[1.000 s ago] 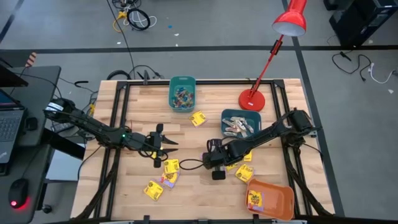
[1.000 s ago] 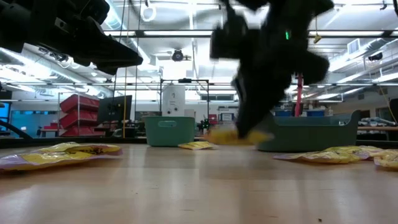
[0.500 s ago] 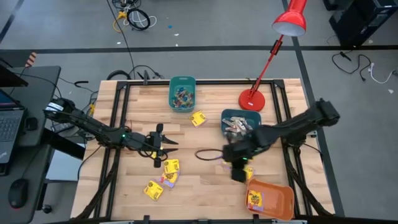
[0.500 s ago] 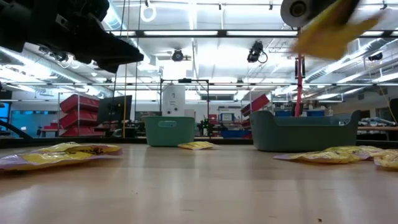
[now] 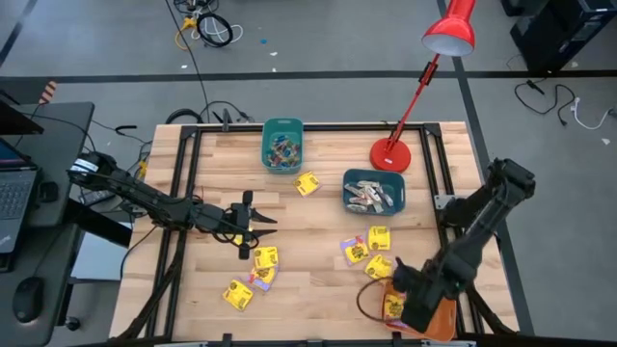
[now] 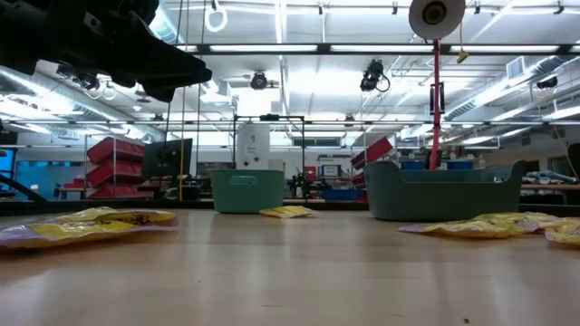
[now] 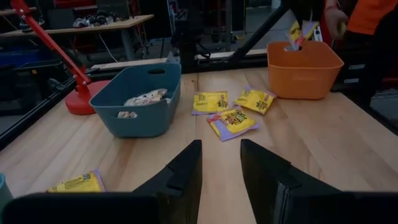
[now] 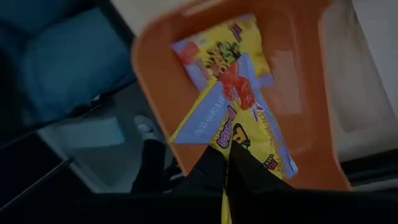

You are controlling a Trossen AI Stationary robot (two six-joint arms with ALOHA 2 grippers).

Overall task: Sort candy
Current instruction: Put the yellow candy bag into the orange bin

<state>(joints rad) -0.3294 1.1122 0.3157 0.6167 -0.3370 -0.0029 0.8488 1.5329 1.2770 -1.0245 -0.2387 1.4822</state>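
We see the right gripper (image 8: 227,163) clenched on a yellow packet (image 8: 249,140), held over the orange bin (image 5: 439,306), where another packet (image 8: 217,46) already lies. The left gripper (image 7: 219,163) hovers mid-table with its fingers apart, holding nothing. On the table we count eight loose yellow packets (image 5: 265,256). Two teal bins (image 5: 282,145) hold small pieces, one coloured, one pale.
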